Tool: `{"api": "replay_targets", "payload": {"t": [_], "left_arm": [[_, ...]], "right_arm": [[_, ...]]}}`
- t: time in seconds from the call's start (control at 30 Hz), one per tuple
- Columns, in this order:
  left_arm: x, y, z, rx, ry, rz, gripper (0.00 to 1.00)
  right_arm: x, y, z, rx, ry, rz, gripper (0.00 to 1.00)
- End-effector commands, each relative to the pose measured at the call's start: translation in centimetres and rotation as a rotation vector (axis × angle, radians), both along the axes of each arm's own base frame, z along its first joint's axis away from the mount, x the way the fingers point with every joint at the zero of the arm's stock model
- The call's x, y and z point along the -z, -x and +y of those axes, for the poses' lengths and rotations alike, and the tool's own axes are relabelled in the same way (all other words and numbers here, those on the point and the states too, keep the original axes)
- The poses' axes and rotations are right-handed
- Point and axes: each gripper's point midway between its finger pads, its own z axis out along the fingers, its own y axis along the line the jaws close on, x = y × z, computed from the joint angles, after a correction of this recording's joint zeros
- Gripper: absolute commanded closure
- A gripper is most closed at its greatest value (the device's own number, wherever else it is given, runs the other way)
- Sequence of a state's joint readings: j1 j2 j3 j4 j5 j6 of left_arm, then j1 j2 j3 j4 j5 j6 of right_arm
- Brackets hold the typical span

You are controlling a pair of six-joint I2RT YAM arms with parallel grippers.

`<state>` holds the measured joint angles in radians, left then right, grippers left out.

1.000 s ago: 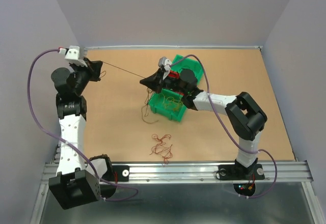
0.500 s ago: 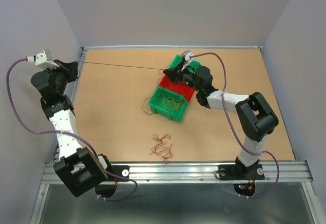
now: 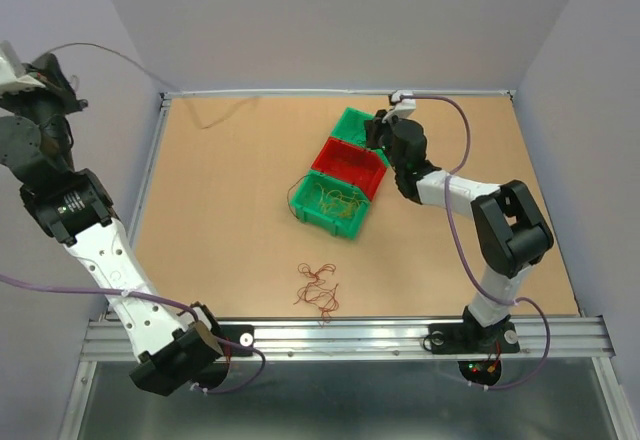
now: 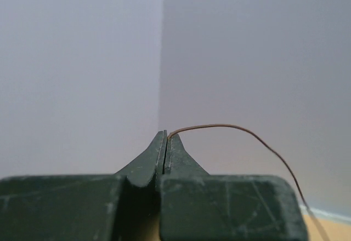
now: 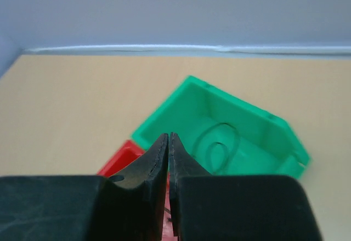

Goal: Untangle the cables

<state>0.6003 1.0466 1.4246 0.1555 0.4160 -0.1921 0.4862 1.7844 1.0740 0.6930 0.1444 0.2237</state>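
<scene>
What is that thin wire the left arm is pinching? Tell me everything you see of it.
A hair-thin brownish wire, springy enough to hold a curve. One end is clamped between the shut tips of the left pincer, held high beside the left wall. From there it arches and droops slack toward the far left corner of the table, where the rest seems to lie loose.

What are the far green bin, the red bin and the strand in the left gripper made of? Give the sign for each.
The far green bin: likely moulded plastic; smooth, even colour, thin rigid walls. The red bin: same look. The strand: thin brown wire, perhaps coated; it holds a springy arc out of the shut left gripper.
</scene>
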Motion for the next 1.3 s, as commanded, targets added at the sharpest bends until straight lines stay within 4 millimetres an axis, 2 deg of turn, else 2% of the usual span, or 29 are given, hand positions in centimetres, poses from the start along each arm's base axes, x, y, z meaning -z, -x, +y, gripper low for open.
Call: {"api": "replay_targets", "payload": {"t": [0.0, 0.03, 0.1, 0.17, 0.23, 0.27, 0.37, 0.47, 0.5, 0.53, 0.57, 0.6, 0.67, 0.7, 0.77, 0.87, 0.93, 1.03, 1.1, 1.2, 1.27], "left_arm": [[-5.4, 2.5, 2.9, -0.182, -0.031, -0.104, 1.00], [-6.2, 2.6, 3.1, -0.183, -0.025, -0.112, 1.00], [-7.1, 3.0, 3.2, -0.193, -0.012, -0.133, 1.00], [-7.2, 3.2, 3.4, -0.198, 0.016, -0.155, 1.00], [-6.3, 2.7, 3.1, -0.158, 0.013, -0.154, 1.00], [-5.9, 2.3, 2.2, -0.102, 0.014, -0.145, 1.00], [-3.1, 0.6, 1.9, -0.024, 0.045, -0.111, 1.00], [0.0, -0.9, 1.3, 0.067, 0.076, -0.094, 1.00], [0.9, -1.3, 0.9, 0.103, 0.079, -0.083, 1.00], [2.5, -1.9, 0.9, 0.117, 0.083, -0.075, 1.00], [3.1, -2.1, 0.6, 0.123, 0.083, -0.074, 1.00], [3.8, -2.3, 0.7, 0.115, 0.088, -0.078, 1.00], [6.5, -3.5, -0.5, 0.133, 0.080, -0.070, 1.00], [7.3, -3.8, -0.4, 0.111, 0.088, -0.074, 1.00], [10.3, -5.3, -2.2, 0.133, 0.077, -0.050, 1.00], [13.7, -6.2, -2.8, 0.123, 0.101, -0.054, 1.00], [15.7, -6.5, -3.9, 0.140, 0.111, -0.058, 1.00], [17.7, -7.1, -5.0, 0.147, 0.104, -0.034, 1.00], [18.2, -7.1, -5.4, 0.146, 0.100, -0.027, 1.00], [18.3, -6.8, -6.7, 0.173, 0.089, -0.027, 1.00], [18.3, -6.5, -7.8, 0.184, 0.068, -0.031, 1.00]], "right_arm": [[-2.2, -4.0, -7.4, 0.276, -0.041, -0.003, 0.92], [-1.1, -5.0, -8.6, 0.302, -0.054, 0.026, 0.92], [-2.0, -6.6, -10.4, 0.316, -0.110, 0.020, 0.92], [-0.9, -7.9, -11.1, 0.311, -0.126, 0.040, 0.92], [-0.9, -8.8, -11.8, 0.306, -0.146, 0.040, 0.92], [-0.5, -9.0, -12.0, 0.305, -0.143, 0.047, 0.92], [-0.2, -8.7, -12.2, 0.299, -0.127, 0.051, 0.97], [-2.7, -8.2, -12.4, 0.291, -0.131, 0.002, 1.00], [-4.4, -7.9, -12.3, 0.280, -0.137, -0.026, 0.99], [-5.5, -7.7, -11.9, 0.253, -0.137, -0.047, 0.99], [-6.5, -7.6, -11.6, 0.237, -0.143, -0.063, 1.00], [-8.8, -7.5, -11.3, 0.214, -0.158, -0.104, 0.99], [-10.7, -7.2, -10.0, 0.139, -0.180, -0.125, 0.99], [-12.5, -7.1, -9.6, 0.113, -0.196, -0.156, 0.99], [-14.4, -6.7, -8.4, 0.042, -0.214, -0.180, 1.00], [-18.1, -5.9, -7.7, -0.012, -0.223, -0.235, 0.99], [-20.3, -5.0, -7.5, -0.036, -0.230, -0.272, 1.00], [-21.6, -4.6, -7.5, -0.043, -0.239, -0.296, 0.99], [-22.2, -4.8, -7.8, -0.028, -0.246, -0.308, 0.99], [-23.2, -5.2, -9.4, 0.064, -0.264, -0.328, 0.99], [-23.7, -5.4, -11.3, 0.140, -0.293, -0.337, 0.99]]}}
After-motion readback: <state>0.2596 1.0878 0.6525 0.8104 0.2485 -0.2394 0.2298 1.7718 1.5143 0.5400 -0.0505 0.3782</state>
